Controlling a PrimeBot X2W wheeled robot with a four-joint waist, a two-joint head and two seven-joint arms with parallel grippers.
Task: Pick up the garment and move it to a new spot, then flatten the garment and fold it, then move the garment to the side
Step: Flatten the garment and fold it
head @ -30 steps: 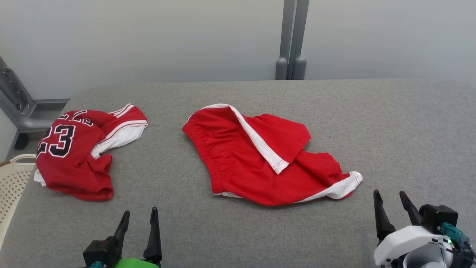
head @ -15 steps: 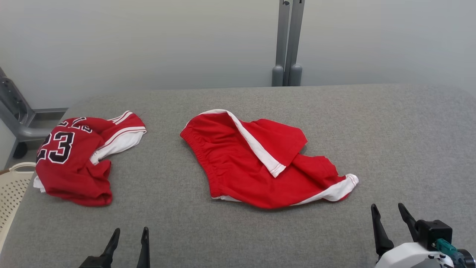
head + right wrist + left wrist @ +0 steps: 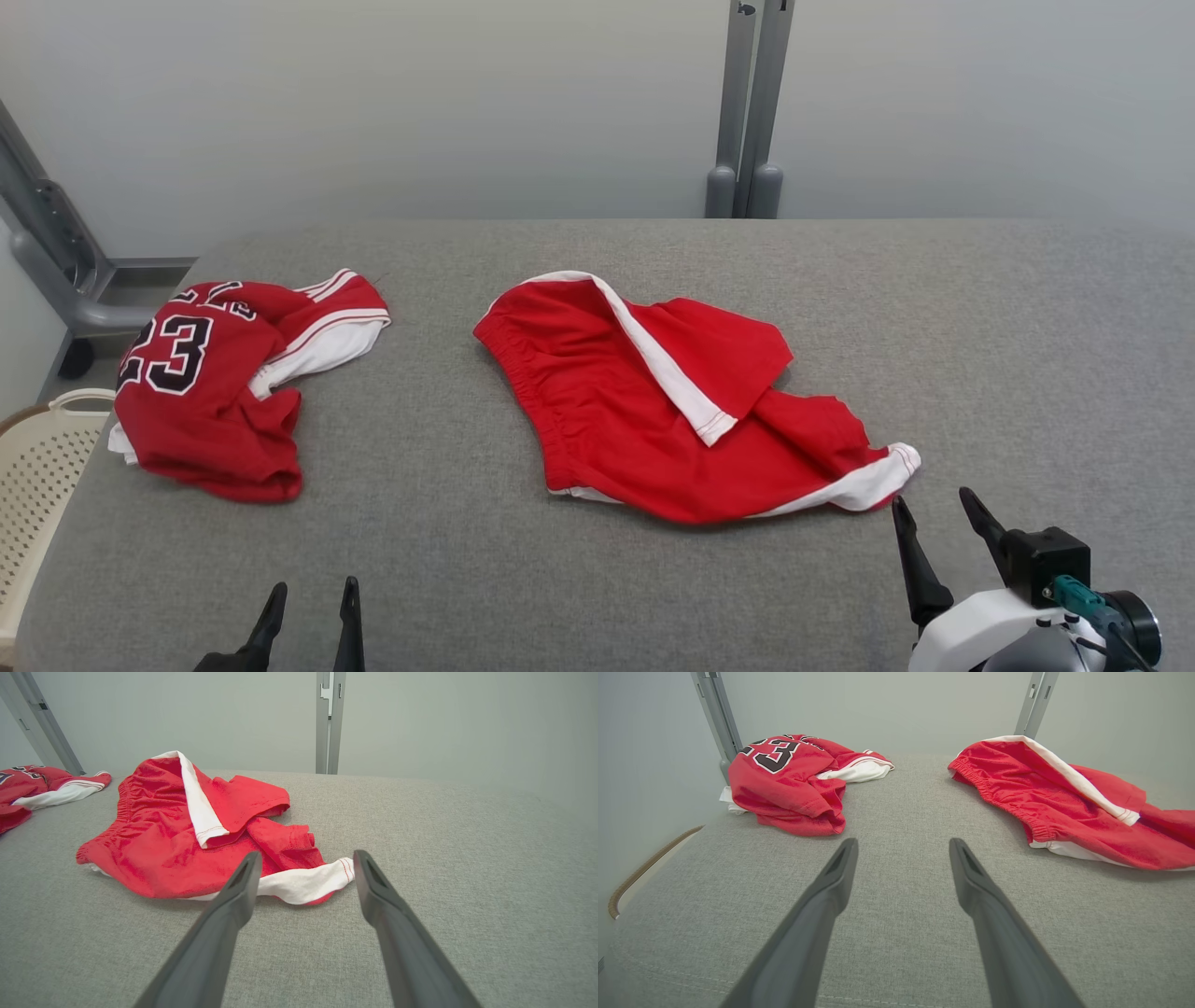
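Shorts [image 3: 644, 411]: crumpled mid-worktop [image 3: 467, 560], white hem corner just ahead-left of right hand [image 3: 932, 497], not touching.
Right hand: wide, empty.
Left hand [image 3: 315, 585]: wide, empty, well apart from shorts.
Jersey [image 3: 215, 392]: far left, possibly overhanging edge.
Since earlier: right hand nearer hem; view shifted.

2 red garments: 1 pr shorts [image 3: 616, 411], 1 jersey [image 3: 210, 420]. 1 basket [image 3: 37, 467], 1 table [image 3: 1027, 327]. 2 grippers: L gripper [image 3: 314, 586], R gripper [image 3: 932, 497].

Soft even light, faint shadows, wide-angle bowing at wrist-view edges.
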